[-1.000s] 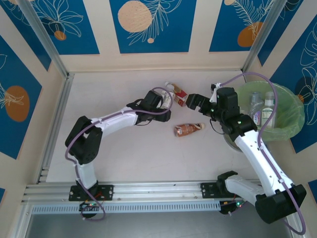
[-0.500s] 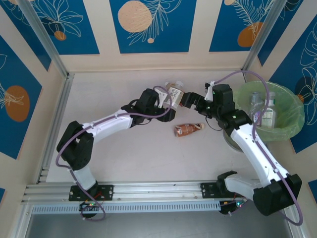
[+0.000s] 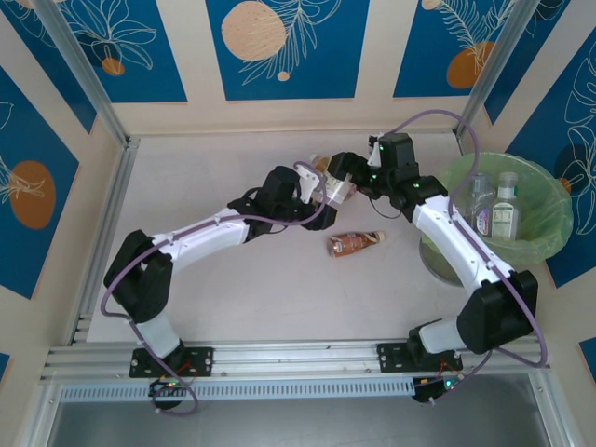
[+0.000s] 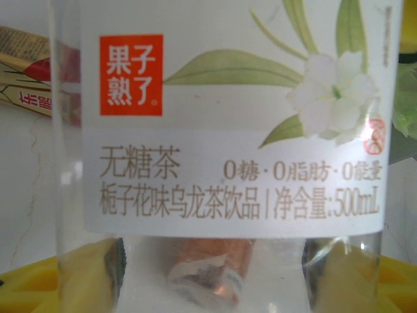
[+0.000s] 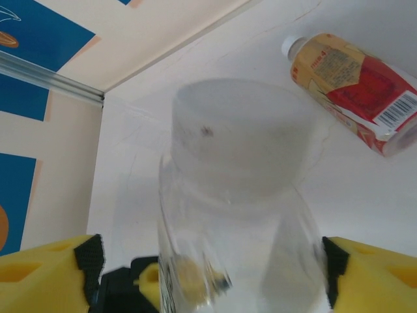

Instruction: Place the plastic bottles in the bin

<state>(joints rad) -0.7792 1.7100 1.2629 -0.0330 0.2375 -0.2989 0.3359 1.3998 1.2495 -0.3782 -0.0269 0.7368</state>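
A clear plastic bottle with a white flower label (image 4: 228, 130) stands between the yellow pads of my left gripper (image 4: 215, 280), which is shut on it. In the top view that bottle (image 3: 333, 189) sits at mid-table between the left gripper (image 3: 319, 202) and the right gripper (image 3: 345, 175). My right gripper (image 5: 212, 274) straddles the bottle's wide, flat base end; a gap shows beside the left pad, so it is open. A brown bottle (image 3: 354, 242) lies on the table. A red-and-yellow labelled bottle (image 5: 358, 85) lies just behind. The green-lined bin (image 3: 549, 200) stands at the right.
Two clear bottles (image 3: 494, 205) stand inside the bin. Both arms cross over the middle of the table. The back wall and its aluminium corner post (image 3: 484, 74) are close behind the bin. The metal rail (image 3: 279, 358) runs along the near edge.
My right gripper has swung left from near the bin to the bottle that the left gripper holds, and its jaws have narrowed round the base end. The left gripper shifted slightly right with the bottle.
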